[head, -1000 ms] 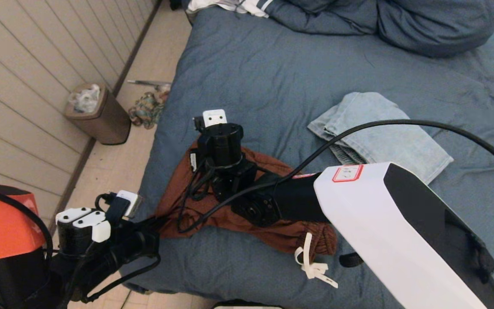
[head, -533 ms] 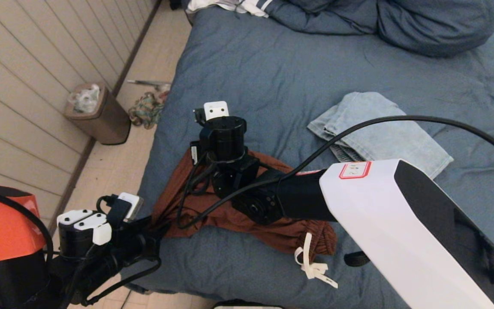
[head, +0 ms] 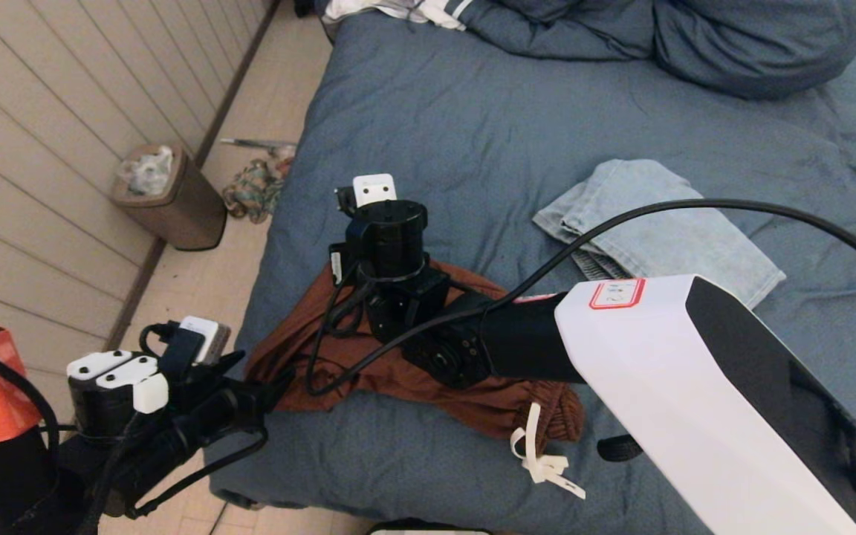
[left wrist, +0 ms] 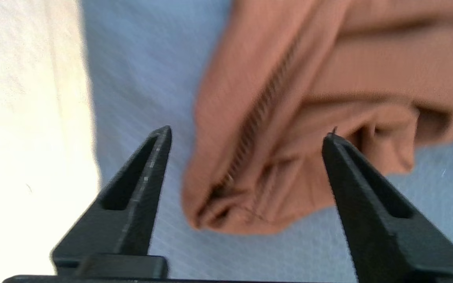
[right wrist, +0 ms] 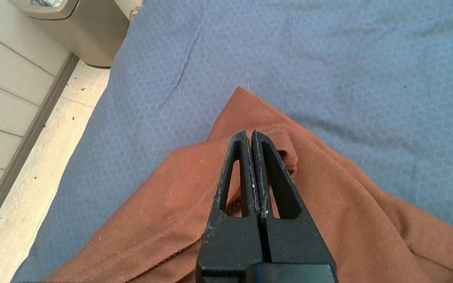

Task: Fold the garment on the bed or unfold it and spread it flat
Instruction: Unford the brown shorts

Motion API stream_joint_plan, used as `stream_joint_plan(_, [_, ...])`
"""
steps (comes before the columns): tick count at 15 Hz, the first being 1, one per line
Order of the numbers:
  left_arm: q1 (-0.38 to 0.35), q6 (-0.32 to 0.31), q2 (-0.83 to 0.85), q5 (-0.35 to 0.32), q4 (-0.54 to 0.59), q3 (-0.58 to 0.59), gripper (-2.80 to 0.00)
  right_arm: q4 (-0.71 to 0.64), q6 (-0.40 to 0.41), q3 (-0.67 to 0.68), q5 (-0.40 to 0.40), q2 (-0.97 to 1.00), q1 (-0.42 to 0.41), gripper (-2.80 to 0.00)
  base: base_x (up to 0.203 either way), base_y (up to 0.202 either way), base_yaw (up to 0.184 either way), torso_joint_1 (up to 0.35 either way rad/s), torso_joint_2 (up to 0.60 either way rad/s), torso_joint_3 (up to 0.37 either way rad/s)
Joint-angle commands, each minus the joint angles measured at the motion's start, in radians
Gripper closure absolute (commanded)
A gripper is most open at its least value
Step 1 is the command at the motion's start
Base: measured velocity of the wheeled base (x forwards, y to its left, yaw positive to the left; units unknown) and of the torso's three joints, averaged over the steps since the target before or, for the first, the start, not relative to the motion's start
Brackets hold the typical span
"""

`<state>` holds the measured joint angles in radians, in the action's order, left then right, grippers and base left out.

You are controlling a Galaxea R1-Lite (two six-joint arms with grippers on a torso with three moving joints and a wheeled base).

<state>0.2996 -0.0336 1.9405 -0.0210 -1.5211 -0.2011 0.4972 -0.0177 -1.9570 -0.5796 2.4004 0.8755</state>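
Rust-brown garment (head: 413, 371), one crumpled knit piece with ribbed cuffs, lies near the front left corner of the bed (head: 472, 134), bunched into soft folds. White drawstring ties hang off its front edge.

Going left to right in the head view: pale vertical wall panelling, then one small brown bin (head: 172, 197) on the beige floor, with one heap of multicoloured cloth (head: 253, 189) beside it against the bed's side.

One left gripper (head: 268, 386) sits low at the bed's left edge, its two black tapered fingers (left wrist: 140, 188) spread wide apart and holding nothing. From its wrist camera, the garment's corner (left wrist: 289, 149), with a ribbed seam running along it, lies between and just beyond the fingertips on the blue sheet.

One right gripper (right wrist: 249, 135) reaches over the middle of the garment on a long white and black arm. Its two fingers are pressed together, tips resting at a folded edge of the brown fabric (right wrist: 273, 149); whether any cloth is pinched between them cannot be told.

Further right lies one folded pair of light-blue jeans (head: 658, 230), a neat oblong of faded denim, apart from the brown garment. Behind, across the head of the bed, sits rumpled slate-blue bedding (head: 695, 37), puffy and rounded. The sheet itself is quilted and lightly wrinkled.
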Motion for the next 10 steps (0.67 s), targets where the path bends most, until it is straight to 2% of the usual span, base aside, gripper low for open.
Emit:
stream_joint_plan(1, [-0.027, 0.001, -0.067, -0.002, -0.009, 0.002, -2.8, 0.001, -0.001, 0.0, -0.003, -0.001, 0.002, 0.0, 0.0, 0.0, 0.0, 0.0, 0.0, 0.0])
stream_joint_plan(7, [-0.028, 0.0, -0.063, 0.0, -0.009, 0.0, -2.8, 0.0, 0.004, 0.001, -0.013, 0.007, 0.0, 0.0, 0.0, 0.0, 0.0, 0.0, 0.0, 0.0])
stream_joint_plan(10, [-0.037, 0.018, -0.1, 0.003, -0.009, -0.012, -2.8, 0.002, 0.004, 0.001, -0.014, 0.032, -0.012, 0.0, 0.0, 0.0, 0.0, 0.0, 0.0, 0.0])
